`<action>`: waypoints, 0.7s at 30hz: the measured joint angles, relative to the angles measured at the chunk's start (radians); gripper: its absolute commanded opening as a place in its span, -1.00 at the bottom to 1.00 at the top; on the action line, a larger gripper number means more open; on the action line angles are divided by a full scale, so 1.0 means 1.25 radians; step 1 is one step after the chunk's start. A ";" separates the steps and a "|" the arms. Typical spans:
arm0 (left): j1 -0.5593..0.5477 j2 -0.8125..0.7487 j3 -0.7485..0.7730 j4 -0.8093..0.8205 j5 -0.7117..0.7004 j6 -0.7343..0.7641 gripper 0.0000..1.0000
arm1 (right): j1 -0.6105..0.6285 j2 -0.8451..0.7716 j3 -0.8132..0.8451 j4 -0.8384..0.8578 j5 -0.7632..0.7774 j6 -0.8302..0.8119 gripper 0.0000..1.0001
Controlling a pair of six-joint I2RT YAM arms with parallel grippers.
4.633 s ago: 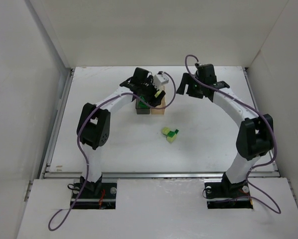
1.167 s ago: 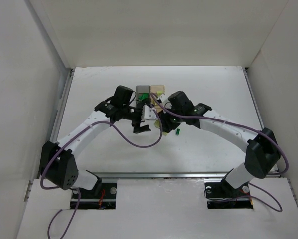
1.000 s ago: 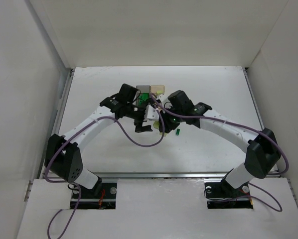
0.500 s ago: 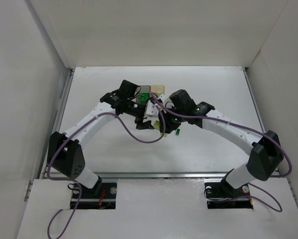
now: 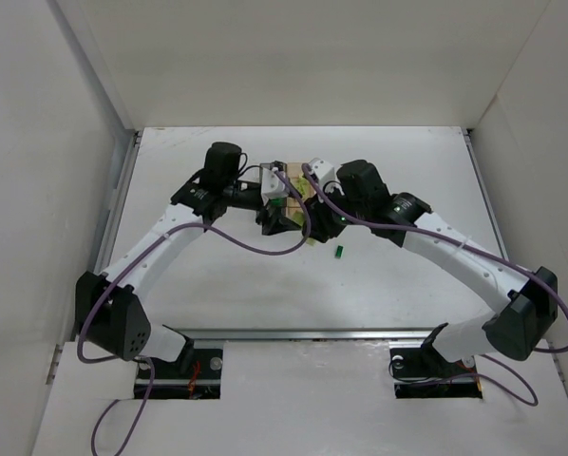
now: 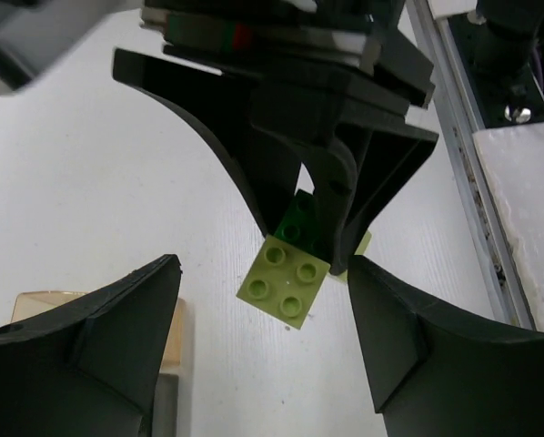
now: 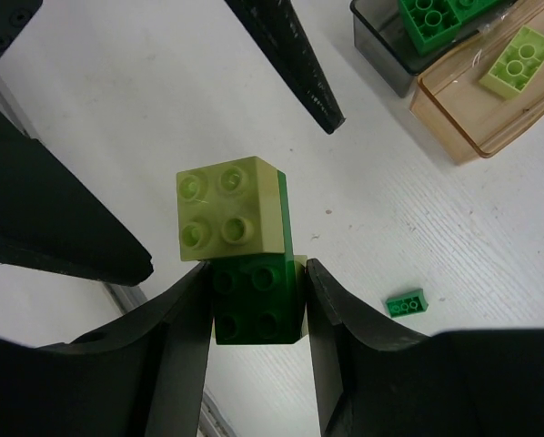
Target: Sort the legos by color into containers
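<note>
Bright, even light from above, so the white table (image 5: 227,285) looks nearly washed out with just faint soft shadows, overhead shot's sharp, but both wrist views go soft on the closest dark parts.

We see a pale brick (image 7: 228,211) joined to a dark green brick (image 7: 254,311), aloft; a small green brick (image 7: 406,302) at the table's (image 5: 217,275) middle; grey box (image 7: 381,56) beside tan box (image 7: 463,127).

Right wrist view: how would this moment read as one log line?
right gripper: shut on dark green brick, pale brick stuck to it | left gripper: open, flanking pale brick | loose green brick: on table
</note>
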 measured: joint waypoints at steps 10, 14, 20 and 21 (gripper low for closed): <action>0.000 0.071 0.071 -0.078 0.034 0.045 0.22 | 0.000 0.001 0.000 -0.011 0.003 0.000 -1.00; 0.000 0.085 0.089 -0.152 0.032 0.122 0.16 | 0.000 0.001 0.000 -0.010 0.003 0.000 -1.00; 0.000 0.106 0.107 -0.248 0.029 0.218 0.16 | 0.000 0.001 0.000 -0.008 0.003 0.000 -1.00; 0.000 0.109 0.111 -0.260 0.029 0.232 0.09 | 0.000 0.001 0.000 -0.008 0.002 0.000 -1.00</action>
